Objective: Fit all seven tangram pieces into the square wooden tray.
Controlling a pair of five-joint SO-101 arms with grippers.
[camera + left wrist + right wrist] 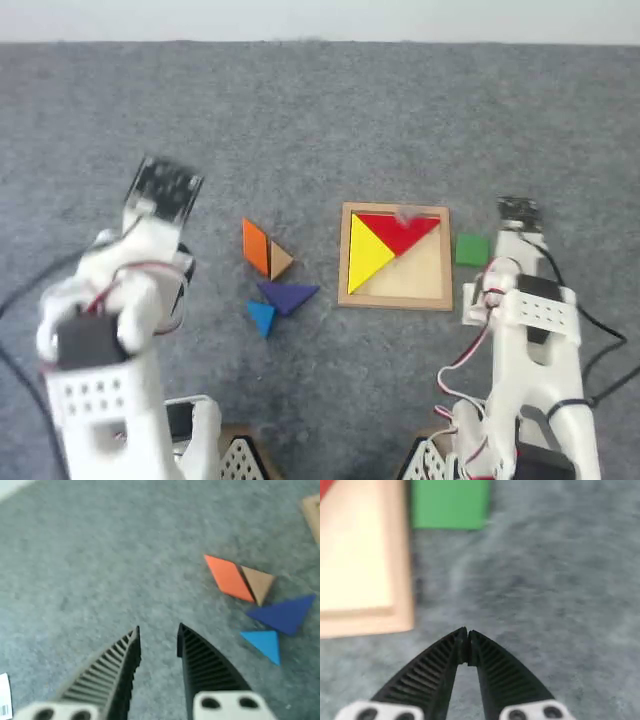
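On the left of the grey felt-covered worktop (pixel 300 120) stands the left arm (pixel 120 300). Its jaws are apart with nothing between them, held over bare felt, and the loose pieces lie well off to one side of them. A white slip with barcode bars (pixel 4 695) shows at the edge of the left wrist view, too small to read, and no other writing is legible. There are seven tangram pieces in all. Four lie loose in a cluster between the left arm and the tray. These are an orange parallelogram (pixel 256 246) touching a tan triangle (pixel 281 260), then, nearer the arms' bases, a dark blue triangle (pixel 289 296) and a light blue triangle (pixel 262 317) just beside it. Next comes the single square wooden tray (pixel 395 303). It holds two pieces, a yellow triangle (pixel 366 255) against its left side and a red triangle (pixel 400 230) along its far edge. The two meet along a diagonal, and the rest of the tray floor is bare wood. A green square (pixel 471 249) lies on the felt just beside the tray's right rim. On the right is the right arm (pixel 525 320). Its jaws are closed tip to tip on nothing, over felt beside the tray's near right corner, with the green square a little beyond them.
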